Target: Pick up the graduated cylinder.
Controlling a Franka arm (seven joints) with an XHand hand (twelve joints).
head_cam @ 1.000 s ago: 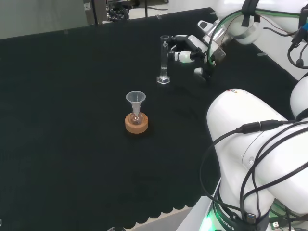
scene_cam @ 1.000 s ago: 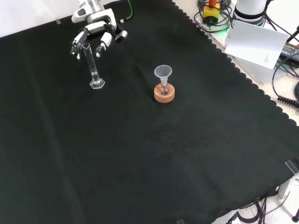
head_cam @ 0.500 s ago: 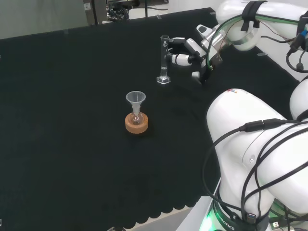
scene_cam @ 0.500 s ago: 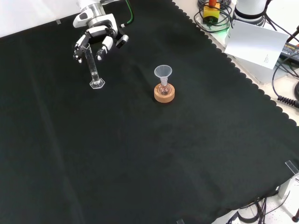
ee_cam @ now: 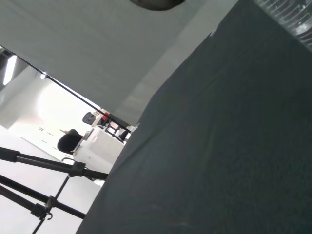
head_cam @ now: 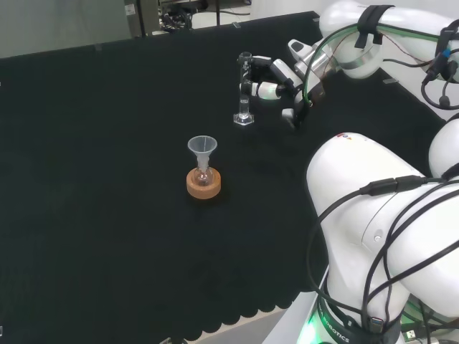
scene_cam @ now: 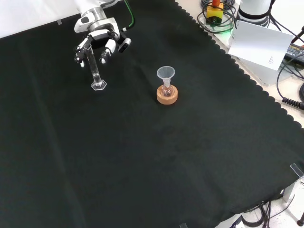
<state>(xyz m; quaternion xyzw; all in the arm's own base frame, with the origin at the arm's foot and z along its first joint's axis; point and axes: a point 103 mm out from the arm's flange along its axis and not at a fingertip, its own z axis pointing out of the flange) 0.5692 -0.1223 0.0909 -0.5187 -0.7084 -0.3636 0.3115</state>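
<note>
At about ten o'clock on the black cloth in the front view, the graduated cylinder is standing upright on its own foot, its mouth reaching up among the fingers of the hand. The hand is coming in from twelve o'clock, probably so that the tall, narrow tube can be taken near its top without tipping. The fingers are spreading part-curled to either side of the tube, half open; whether they are touching the glass cannot be told, and the cylinder is not lifted. At about three o'clock from the cylinder, well apart, a small flask carrying a funnel is sitting in a cork ring, which is likely steadying its rounded bottom.
</note>
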